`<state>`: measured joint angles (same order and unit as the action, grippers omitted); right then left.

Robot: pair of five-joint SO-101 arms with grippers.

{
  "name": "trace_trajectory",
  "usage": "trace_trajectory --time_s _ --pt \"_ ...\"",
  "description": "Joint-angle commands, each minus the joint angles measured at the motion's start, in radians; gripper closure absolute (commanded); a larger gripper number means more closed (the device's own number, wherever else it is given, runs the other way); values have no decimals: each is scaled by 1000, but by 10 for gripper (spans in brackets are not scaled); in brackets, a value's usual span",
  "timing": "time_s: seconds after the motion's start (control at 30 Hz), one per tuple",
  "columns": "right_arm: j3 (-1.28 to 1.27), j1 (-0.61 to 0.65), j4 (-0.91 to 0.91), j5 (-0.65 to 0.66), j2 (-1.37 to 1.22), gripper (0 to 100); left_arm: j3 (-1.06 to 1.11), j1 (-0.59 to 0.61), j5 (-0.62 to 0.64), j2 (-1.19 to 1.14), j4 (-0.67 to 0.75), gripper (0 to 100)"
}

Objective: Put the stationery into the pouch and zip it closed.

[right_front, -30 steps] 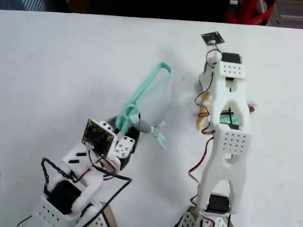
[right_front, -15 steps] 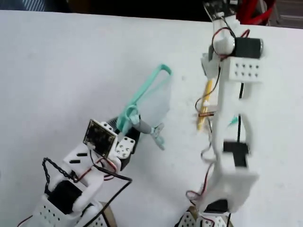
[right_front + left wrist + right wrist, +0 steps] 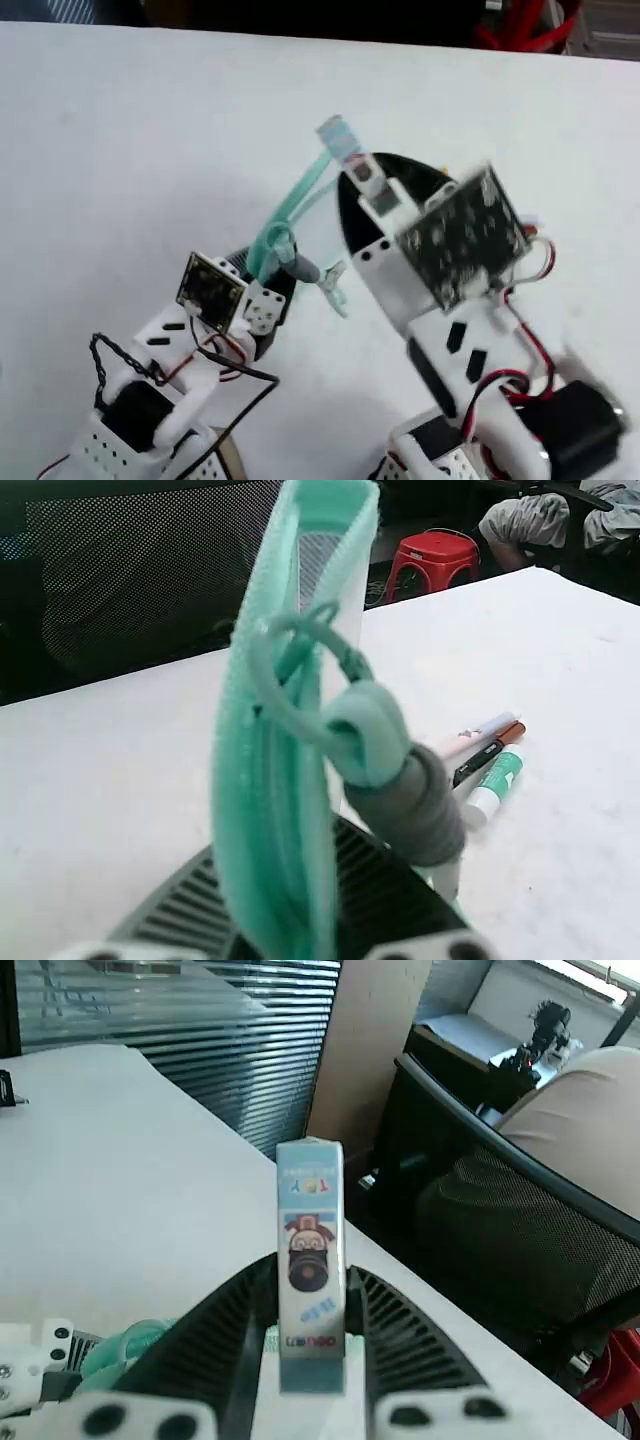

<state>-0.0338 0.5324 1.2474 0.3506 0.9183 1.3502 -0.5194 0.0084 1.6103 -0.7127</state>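
My left gripper (image 3: 272,262) is shut on the near end of the pouch (image 3: 296,205), a translucent bag with a teal zipper, and holds it up on edge. Close in the left wrist view, the pouch's zipper band (image 3: 275,780) stands upright above the gripper (image 3: 290,920), with a teal ring and a grey pull (image 3: 400,785) beside it. My right gripper (image 3: 352,165) is shut on a small blue-and-white eraser (image 3: 338,137), held over the pouch's far end. The eraser (image 3: 312,1260) stands upright in the right gripper (image 3: 312,1310). Several pens (image 3: 487,763) lie on the table to the right of the pouch.
The white table (image 3: 130,130) is bare to the left and behind the pouch. The right arm's body (image 3: 470,300) covers the table's right middle. Off the far edge stand a black mesh chair (image 3: 480,1200) and a red stool (image 3: 440,550).
The right arm swung from over the pens at the right across to the pouch and now shows the eraser in its gripper. The left arm and pouch stayed put.
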Motion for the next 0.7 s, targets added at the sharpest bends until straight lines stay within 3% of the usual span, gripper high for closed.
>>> trace_trajectory --time_s 0.0,0.17,0.4,0.67 --pt "-236 15 -260 -71 61 981 -8 -2 -9 1 3 977" --pt "-480 -33 -509 -224 163 981 -6 -2 -9 1 3 977" --pt "-631 -53 -679 -226 160 981 -6 -2 -9 1 3 977" --pt "-640 -53 -753 -224 38 981 -8 -2 -9 4 5 977"
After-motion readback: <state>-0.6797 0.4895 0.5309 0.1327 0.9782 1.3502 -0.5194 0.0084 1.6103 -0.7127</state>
